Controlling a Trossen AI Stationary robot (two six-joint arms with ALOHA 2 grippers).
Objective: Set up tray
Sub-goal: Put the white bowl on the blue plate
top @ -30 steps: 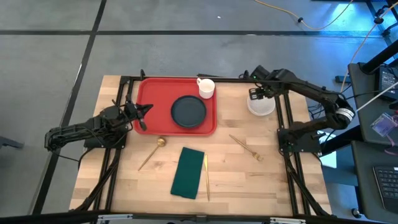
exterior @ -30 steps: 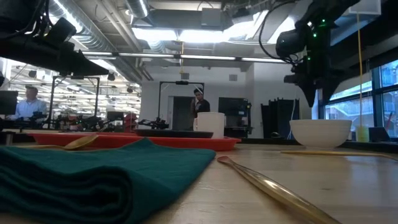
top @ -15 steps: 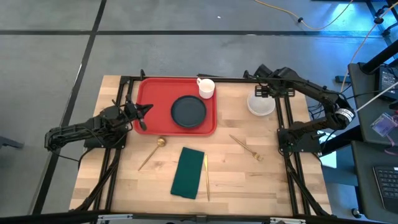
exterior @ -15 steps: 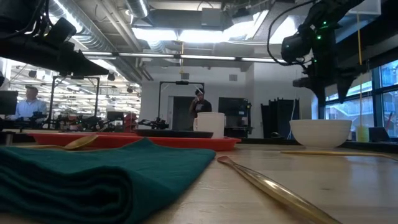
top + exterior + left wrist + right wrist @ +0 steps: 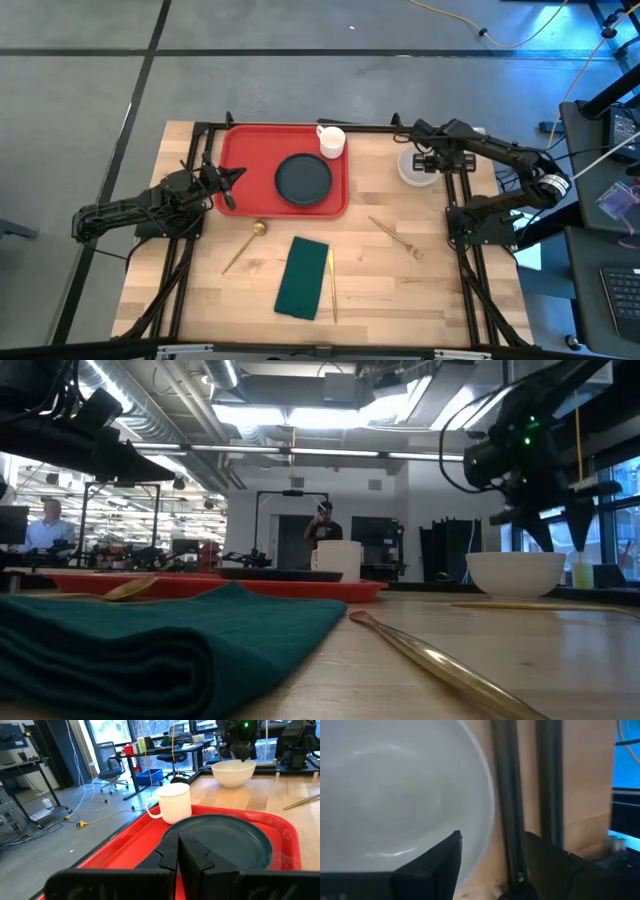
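Observation:
The red tray (image 5: 240,150) lies at the table's far left and carries a dark round plate (image 5: 303,178) and a white mug (image 5: 332,140) in its far right corner. To its right, a white bowl (image 5: 415,168) stands on the wood. My right gripper (image 5: 430,161) hangs open just over the bowl's right rim (image 5: 487,815), one finger above the inside and one outside (image 5: 557,540); it does not touch the bowl. My left gripper (image 5: 228,185) is shut and waits at the tray's left edge, pointing at the plate (image 5: 225,840).
In front of the tray lie a gold spoon (image 5: 245,245), a folded dark green napkin (image 5: 303,277) with a gold knife (image 5: 331,285) beside it, and a gold fork (image 5: 397,238). Black frame rails (image 5: 455,175) run just right of the bowl. People stand in the room behind.
My right gripper has moved from above the bowl's far-left side toward the table's right and near edge, across the bowl to its right rim. It has turned about, so that both fingers now show apart in the low view. The bowl has stayed in place.

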